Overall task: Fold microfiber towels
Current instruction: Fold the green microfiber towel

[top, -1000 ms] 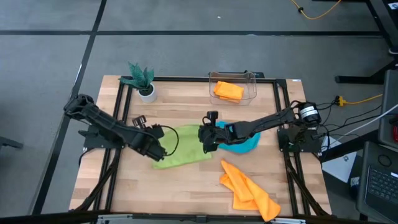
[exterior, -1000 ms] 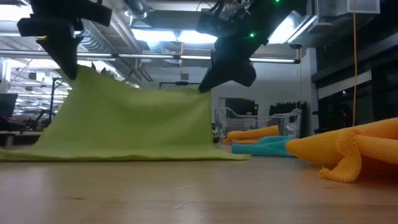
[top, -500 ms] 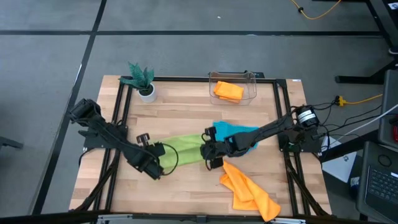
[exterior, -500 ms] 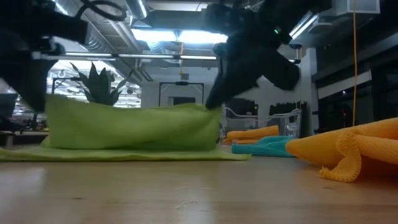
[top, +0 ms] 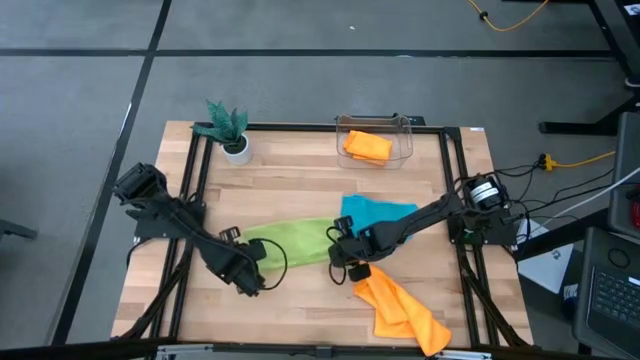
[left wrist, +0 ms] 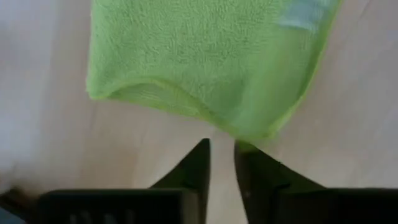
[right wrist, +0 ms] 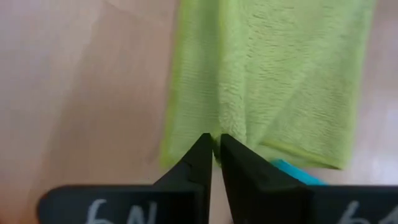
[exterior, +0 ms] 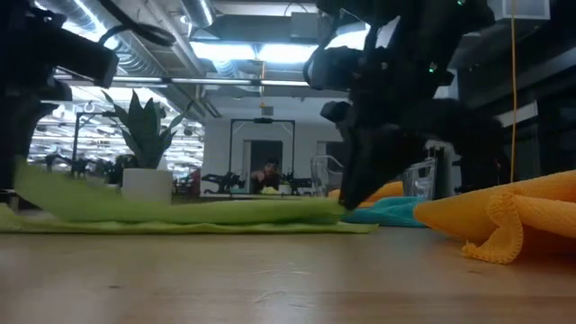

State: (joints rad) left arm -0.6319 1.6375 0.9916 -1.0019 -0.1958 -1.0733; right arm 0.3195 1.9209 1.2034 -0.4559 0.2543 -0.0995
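Sprawling at lower right, a crumpled orange towel (top: 400,308) lies nearest. At centre, the lime green towel (top: 290,240) lies folded over, its upper layer still raised at the left end. Left gripper (top: 250,282), fingers narrow w/ a slim gap, sits at its lower-left corner; cannot tell if it grips. Right gripper (top: 345,262) pinches the lower-right edge. Teal towel (top: 375,212) sits beyond; second orange towel (top: 366,147) in the bin (top: 405,135) at top. Risk: uneven release could skew the fold.

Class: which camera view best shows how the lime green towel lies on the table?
The high view: the lime green towel shows mostly, its ends partly covered, a folded strip between the left gripper and right gripper. The low view shows only its thin edge; each wrist view shows one end.
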